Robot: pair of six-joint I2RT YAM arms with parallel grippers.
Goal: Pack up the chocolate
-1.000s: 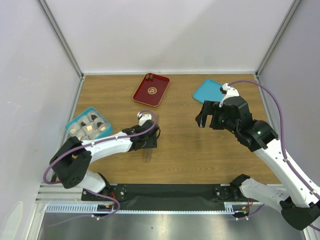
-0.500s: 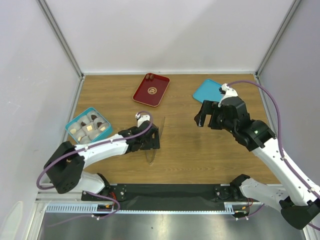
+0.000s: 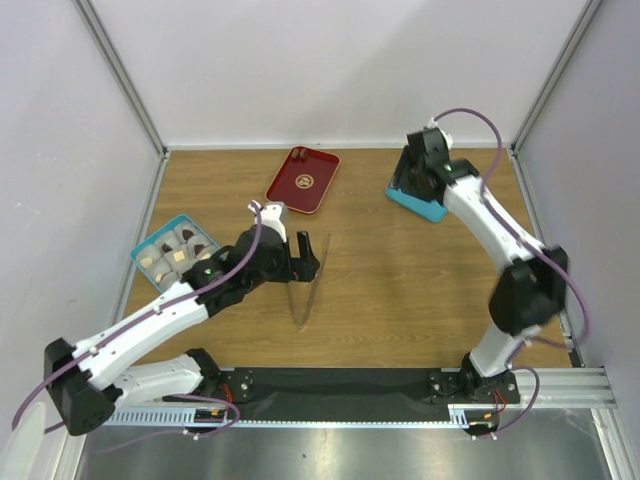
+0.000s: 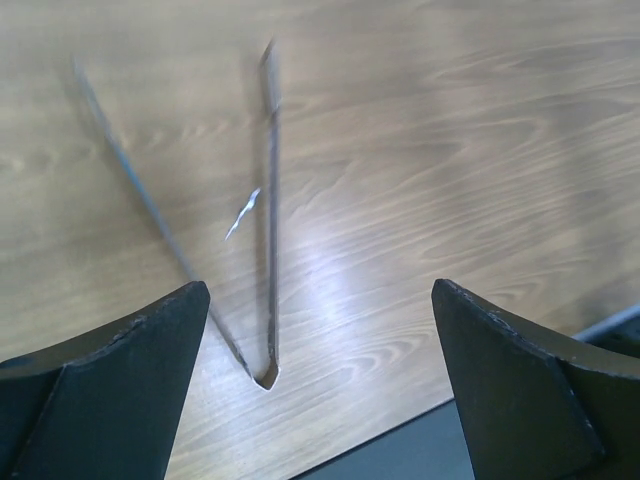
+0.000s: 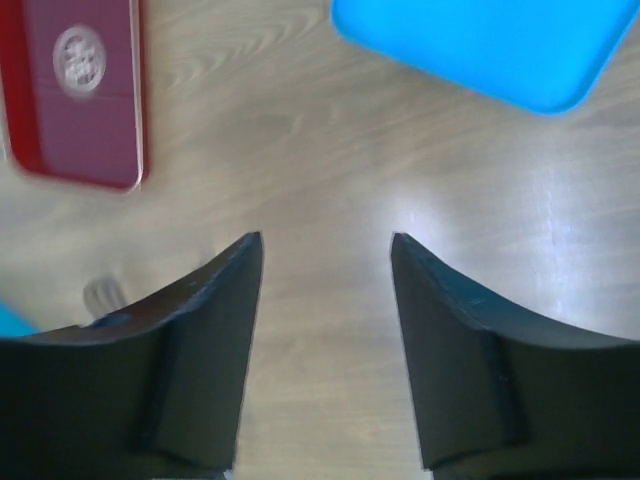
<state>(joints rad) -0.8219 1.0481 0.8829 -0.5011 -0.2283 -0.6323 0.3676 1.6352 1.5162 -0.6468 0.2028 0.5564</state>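
Most of the chocolate (image 3: pixel 183 240) is seen in the teal box (image 3: pixel 156 236) at the near left; a couple of dark pieces (image 3: pixel 298 153) lie at the far end of the red tray (image 3: pixel 300 190). The left gripper (image 4: pixel 318 290) is held wide and empty over the tongs (image 4: pixel 270 180), the right gripper (image 5: pixel 327 245) partly spread and empty near the blue lid (image 5: pixel 490 45). That lid's edge is probably best approached low and square, so that it is pinched, not pushed.

Light-brown wood-grain counter (image 3: pixel 400 300), with soft glare patches. Plain pale-grey wall panels (image 3: pixel 330 70) on three sides. Silver metal corner posts (image 3: pixel 120 75). Grey metal ledge (image 3: pixel 330 450) along near edge.
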